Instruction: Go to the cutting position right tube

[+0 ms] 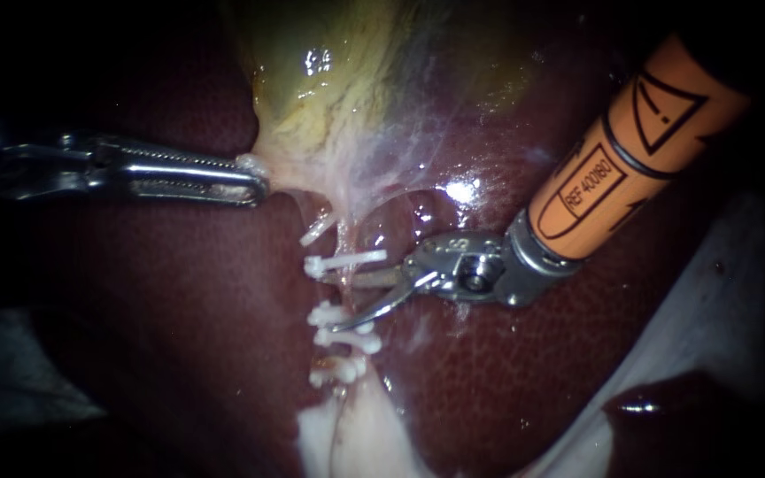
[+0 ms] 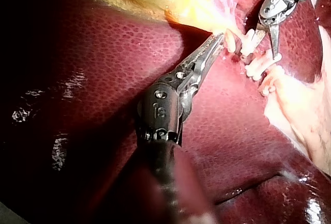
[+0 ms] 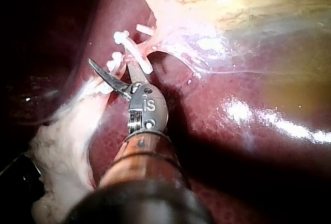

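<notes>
The left instrument [image 1: 254,181] comes in low and nearly level over the liver [image 1: 179,336], its long toothed claw closed flat on pale tissue at the lower edge of the gallbladder [image 1: 338,80]. The right instrument [image 1: 340,304] slants down from the upper right, its wrist bent so that its claw, a pair of curved blades, points across the liver toward the clips [image 1: 345,260].

That claw stands moderately open. The right tube [image 1: 342,285] lies in its gap, between the upper clip and the lower group, and I cannot tell whether either blade touches it.

The right wrist view shows the right instrument [image 3: 109,63] with one blade beside a clip [image 3: 138,58] and the other spread away over pale tissue. The left wrist view shows the left instrument [image 2: 220,40] gripping at its claw's very tip, with the right instrument [image 2: 270,35] just beyond.
</notes>
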Controlling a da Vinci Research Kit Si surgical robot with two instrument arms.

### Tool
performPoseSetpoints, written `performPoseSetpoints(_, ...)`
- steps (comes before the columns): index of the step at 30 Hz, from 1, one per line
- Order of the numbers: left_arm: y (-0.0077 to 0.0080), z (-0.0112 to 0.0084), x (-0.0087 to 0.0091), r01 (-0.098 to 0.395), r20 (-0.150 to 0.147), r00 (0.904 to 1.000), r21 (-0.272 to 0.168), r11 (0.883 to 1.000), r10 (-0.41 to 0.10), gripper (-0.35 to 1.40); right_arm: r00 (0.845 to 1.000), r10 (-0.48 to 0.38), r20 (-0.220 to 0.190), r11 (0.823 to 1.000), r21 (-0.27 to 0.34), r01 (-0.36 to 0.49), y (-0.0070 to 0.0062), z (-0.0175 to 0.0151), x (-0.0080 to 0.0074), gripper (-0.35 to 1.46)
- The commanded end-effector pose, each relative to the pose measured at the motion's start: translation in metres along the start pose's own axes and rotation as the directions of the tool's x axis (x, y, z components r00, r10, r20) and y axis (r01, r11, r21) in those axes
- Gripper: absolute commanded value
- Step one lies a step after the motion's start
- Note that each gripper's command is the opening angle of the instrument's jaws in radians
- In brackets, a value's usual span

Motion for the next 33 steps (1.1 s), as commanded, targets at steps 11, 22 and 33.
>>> performPoseSetpoints(11,0.0000,0.0002,0.0000,0.001,0.000,1.0000,0.001,1.000,-0.001,-0.35,0.996,0.079,-0.046,0.997,0.005,-0.079,0.0001,0.0027,0.0011,1.30)
performPoseSetpoints(22,0.0000,0.0002,0.0000,0.000,0.000,1.0000,0.002,1.000,0.000,-0.35,0.988,0.143,-0.056,0.990,-0.004,-0.143,0.0003,0.0048,0.0009,1.37)
performPoseSetpoints(33,0.0000,0.0002,0.0000,0.000,0.000,1.0000,0.002,1.000,0.000,-0.35,0.982,0.171,-0.079,0.984,-0.039,-0.175,0.0005,0.0049,0.0010,1.37)
